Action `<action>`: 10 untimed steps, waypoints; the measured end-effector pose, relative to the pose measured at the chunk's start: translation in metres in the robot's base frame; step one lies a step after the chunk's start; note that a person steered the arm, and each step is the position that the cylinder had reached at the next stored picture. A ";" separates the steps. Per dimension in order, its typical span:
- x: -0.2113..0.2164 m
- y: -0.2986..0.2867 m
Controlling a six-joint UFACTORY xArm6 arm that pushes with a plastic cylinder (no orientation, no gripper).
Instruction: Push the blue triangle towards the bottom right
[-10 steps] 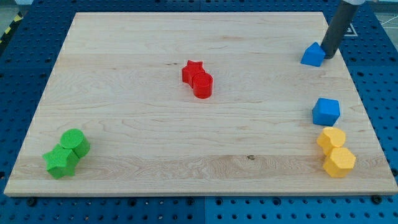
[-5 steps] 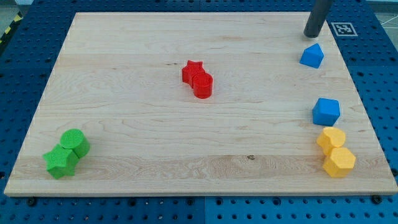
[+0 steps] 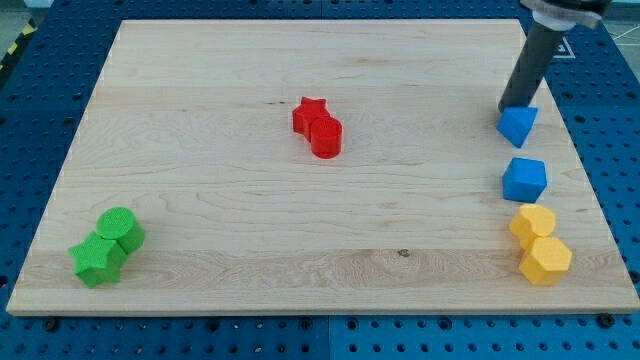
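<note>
Nearest, at the view's bottom, sit two green blocks (image 3: 106, 247) at left and two yellow blocks (image 3: 540, 245) at right, on the wooden board (image 3: 220, 200). Above the yellow pair lies a blue cube-like block (image 3: 524, 180); two red blocks (image 3: 318, 127) rest mid-board. Farther up, the blue triangle (image 3: 516, 125) sits near the right edge. My tip (image 3: 514, 107), a plain rod with nothing to open or close, touches its upper side. Risk: pushing on may ram the triangle into the blue block or off the edge.

The blue triangle (image 3: 517, 125) is a small blue wedge lying flat on the wooden board, near the view's right edge. It sits in the upper half, one corner pointing downward.
</note>
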State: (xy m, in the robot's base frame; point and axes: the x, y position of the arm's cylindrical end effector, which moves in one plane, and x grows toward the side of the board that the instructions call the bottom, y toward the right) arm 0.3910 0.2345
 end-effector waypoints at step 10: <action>0.102 0.056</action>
State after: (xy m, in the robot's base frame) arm 0.4928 0.2901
